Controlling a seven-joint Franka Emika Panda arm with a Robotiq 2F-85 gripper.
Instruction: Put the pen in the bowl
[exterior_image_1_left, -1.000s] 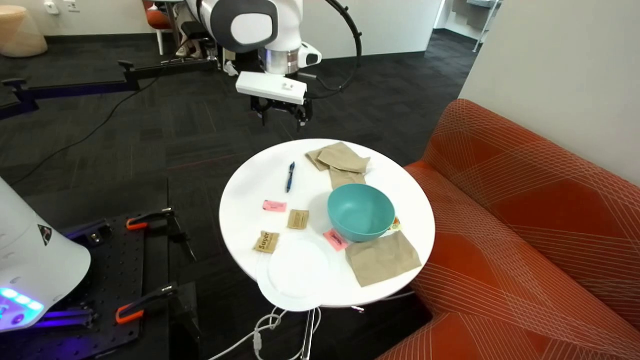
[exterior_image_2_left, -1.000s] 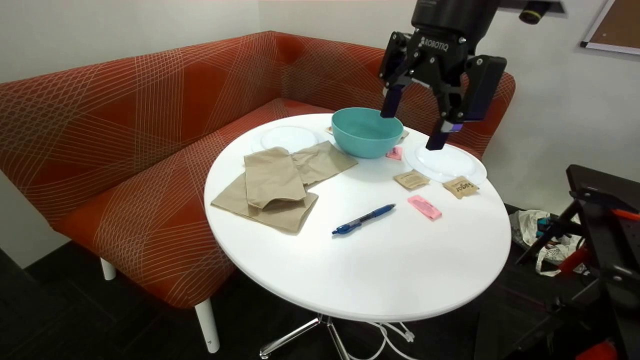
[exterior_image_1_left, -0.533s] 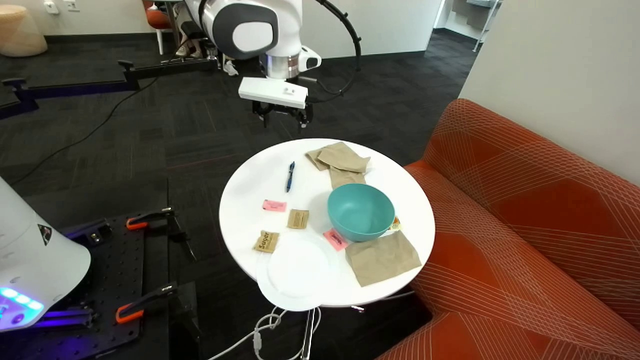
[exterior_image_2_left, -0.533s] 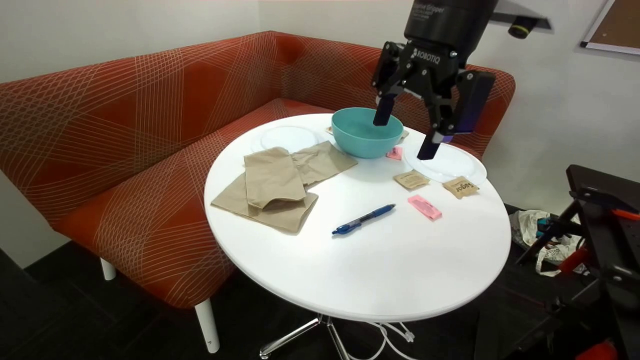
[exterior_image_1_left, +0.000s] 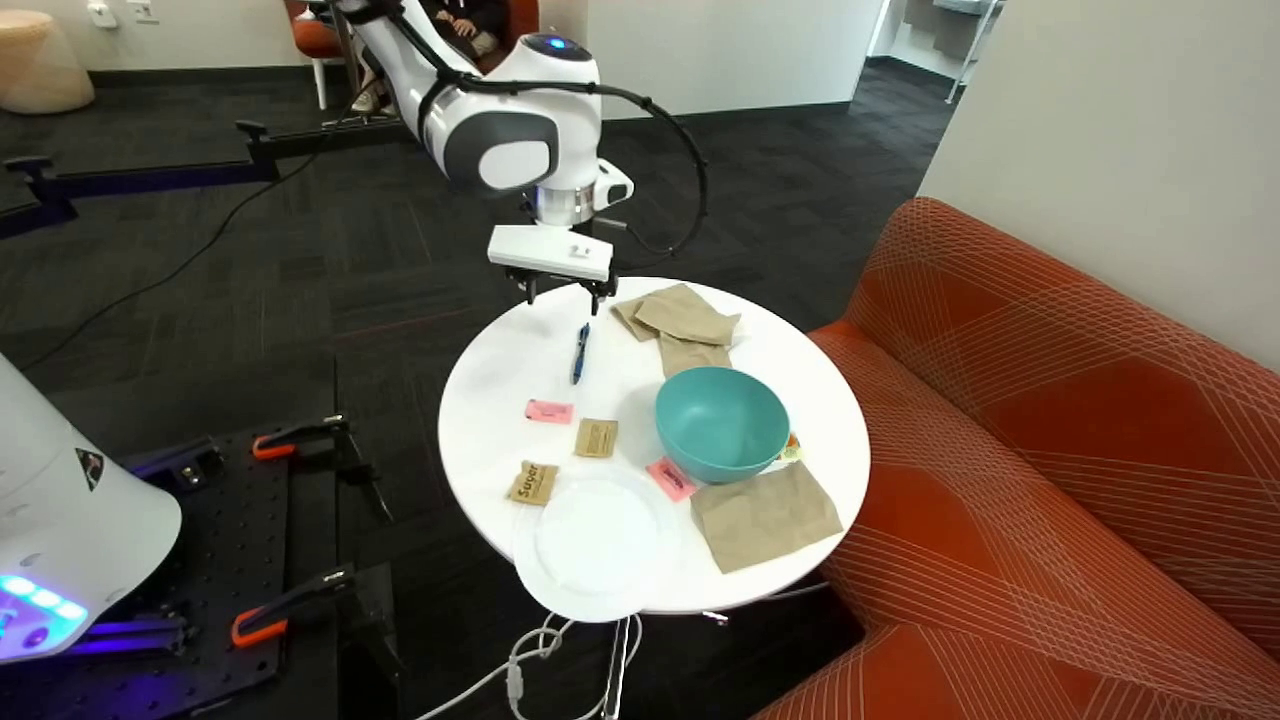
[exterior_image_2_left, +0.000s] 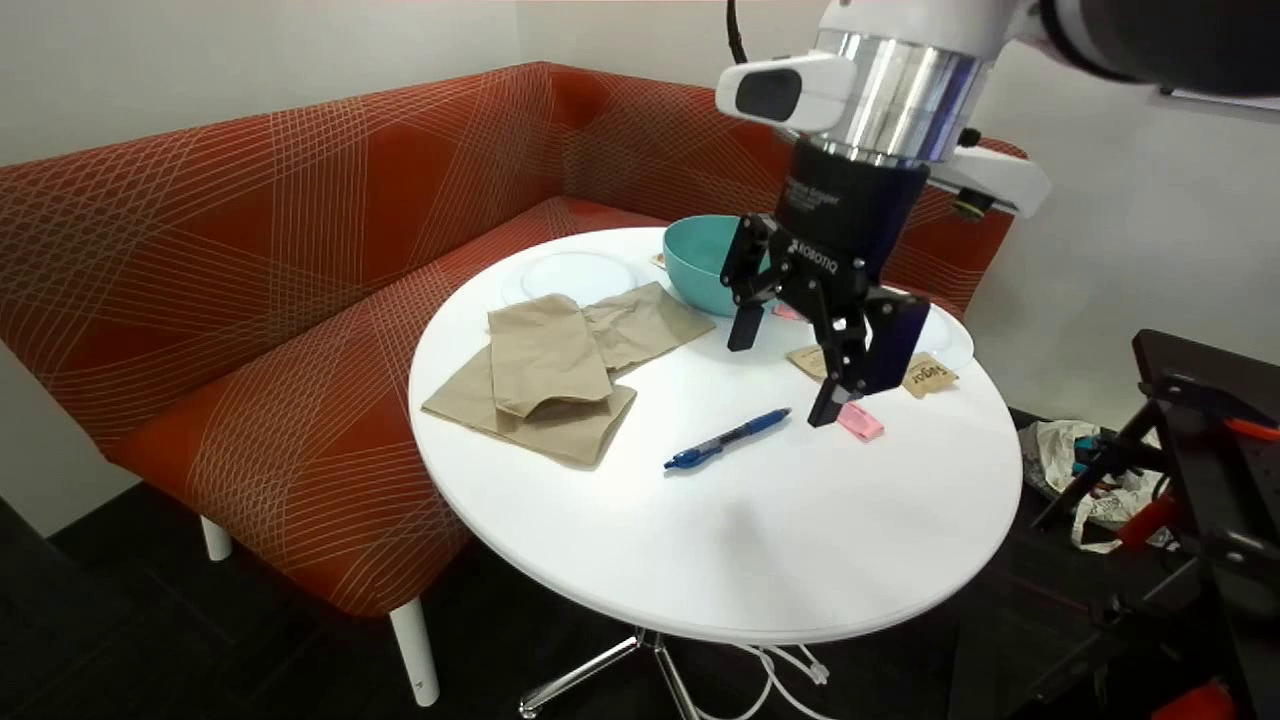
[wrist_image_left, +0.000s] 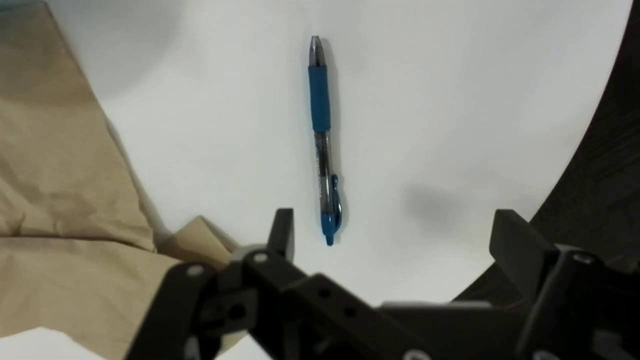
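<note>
The dark blue pen (exterior_image_1_left: 580, 354) lies flat on the white table; it also shows in the other views (exterior_image_2_left: 727, 440) (wrist_image_left: 320, 100). The teal bowl (exterior_image_1_left: 722, 420) stands upright on the table and looks empty; my gripper partly covers it in an exterior view (exterior_image_2_left: 692, 275). Only a sliver of it shows in the wrist view's top left corner. My gripper (exterior_image_1_left: 562, 303) (exterior_image_2_left: 783, 380) is open, empty and above the table, apart from the pen. In the wrist view, the pen's clip end lies between the fingertips (wrist_image_left: 394, 215), nearer the left finger.
Brown folded napkins (exterior_image_2_left: 550, 355) lie beside the pen; they also show at left in the wrist view (wrist_image_left: 60, 150). Pink packets (exterior_image_1_left: 549, 411), sugar packets (exterior_image_1_left: 533, 484) and a white plate (exterior_image_1_left: 595, 545) lie on the round table (exterior_image_1_left: 480, 380). A red sofa (exterior_image_1_left: 900, 450) stands alongside.
My gripper has come down towards the table, nearer to the pen's height. It stays open. The pen and bowl have not moved.
</note>
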